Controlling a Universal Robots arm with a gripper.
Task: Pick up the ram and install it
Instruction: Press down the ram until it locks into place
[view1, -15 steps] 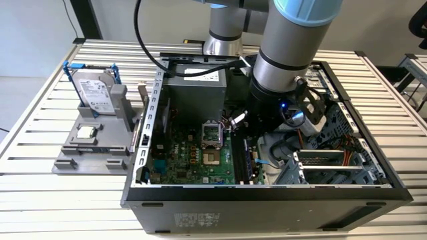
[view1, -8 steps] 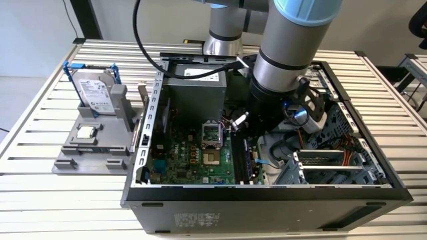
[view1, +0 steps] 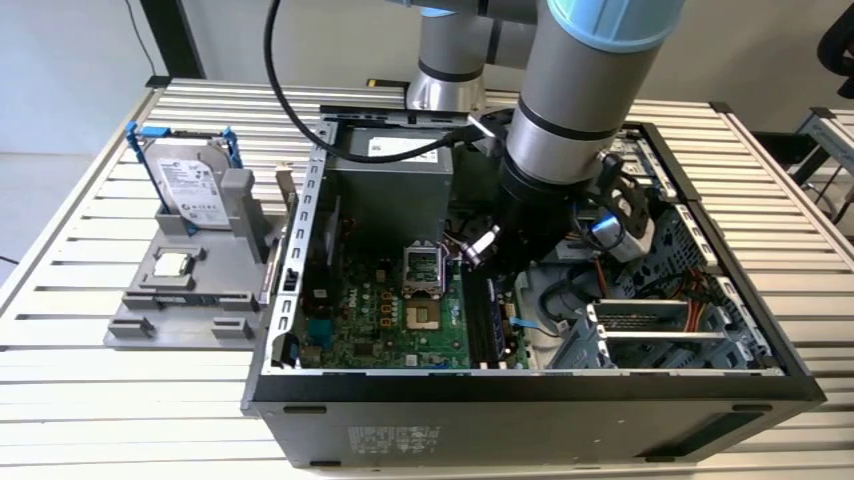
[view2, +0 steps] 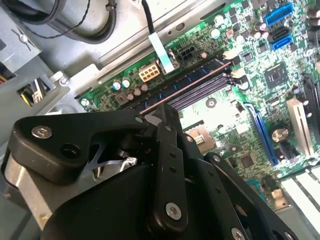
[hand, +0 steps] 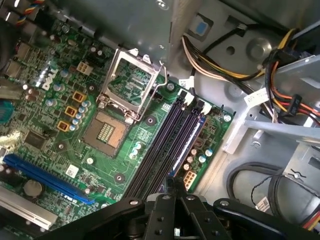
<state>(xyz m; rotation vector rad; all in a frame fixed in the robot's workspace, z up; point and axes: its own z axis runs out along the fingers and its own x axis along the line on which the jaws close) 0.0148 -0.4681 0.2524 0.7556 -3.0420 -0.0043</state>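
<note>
At the exterior view's left, a hard drive (view1: 187, 185) rests on the slatted desk (view1: 80, 400). Mid-frame, inside the open computer case (view1: 534, 385), the claw (hand: 175, 187), fingers together, meets the ram (hand: 187, 137), which stands edgewise in a memory slot. It looks like a thin, dark blue-green strip. It is probably light, stiff and fragile, best held by its bare edges.

The motherboard (hand: 65, 135) is bright green, dotted with silver capacitors, and carries a long blue expansion slot (hand: 47, 177) beside its bare silver-framed processor socket (hand: 131, 82). Next to that socket run black memory slots (hand: 165, 145), one holding the dark blue-green ram (hand: 189, 141). The black gripper (hand: 175, 200) hangs over them, near yellow, orange and black cables (hand: 292, 55).
</note>
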